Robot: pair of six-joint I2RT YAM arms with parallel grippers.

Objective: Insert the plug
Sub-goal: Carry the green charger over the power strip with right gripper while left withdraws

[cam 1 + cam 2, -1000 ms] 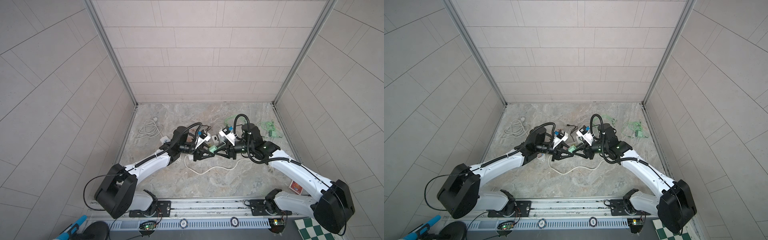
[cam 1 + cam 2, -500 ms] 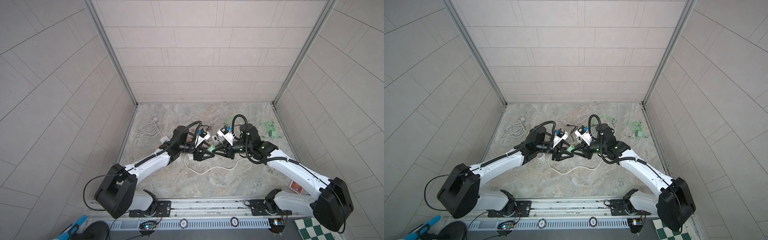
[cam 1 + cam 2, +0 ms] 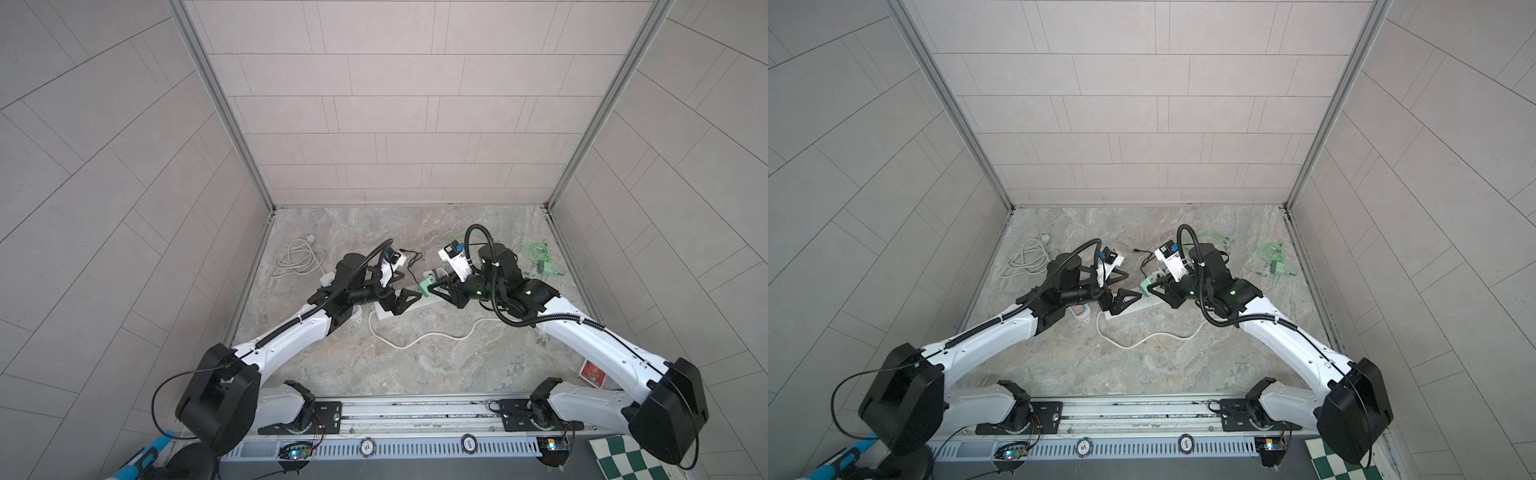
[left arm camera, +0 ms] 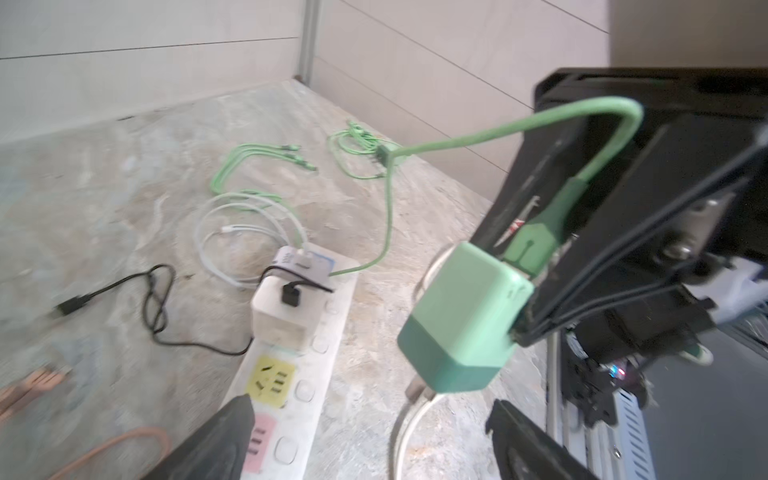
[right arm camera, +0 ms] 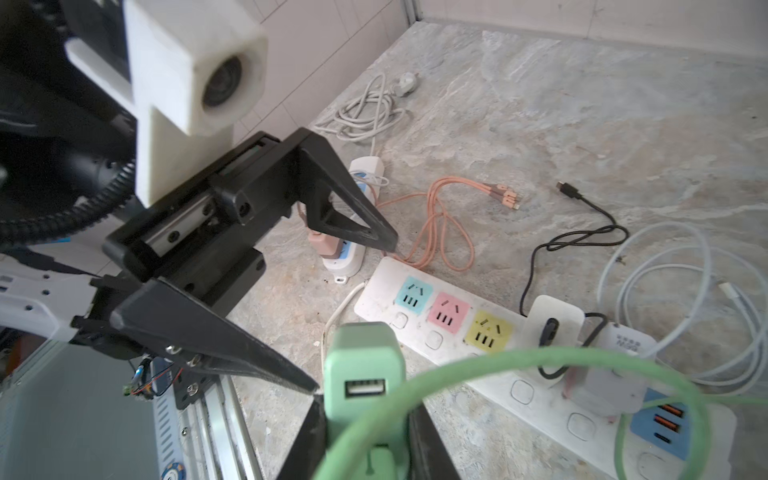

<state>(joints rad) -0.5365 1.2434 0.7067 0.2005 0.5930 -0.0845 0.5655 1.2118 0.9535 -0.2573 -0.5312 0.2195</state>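
Black left claw: spread wide, empty, tips just beside the plug. Green plug: lifted off the worktop, near the white power strip, clamped in the right claw. Blue socket, pink socket and yellow socket are free. Advice: square the hidden prongs over one socket and press straight down while the left claw pins the strip. Mind the looped green cable.

Yellow socket lies free between white charger and left tool.

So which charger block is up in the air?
The green charger, pinched by the right gripper. The white charger and grey charger sit plugged into the power strip.
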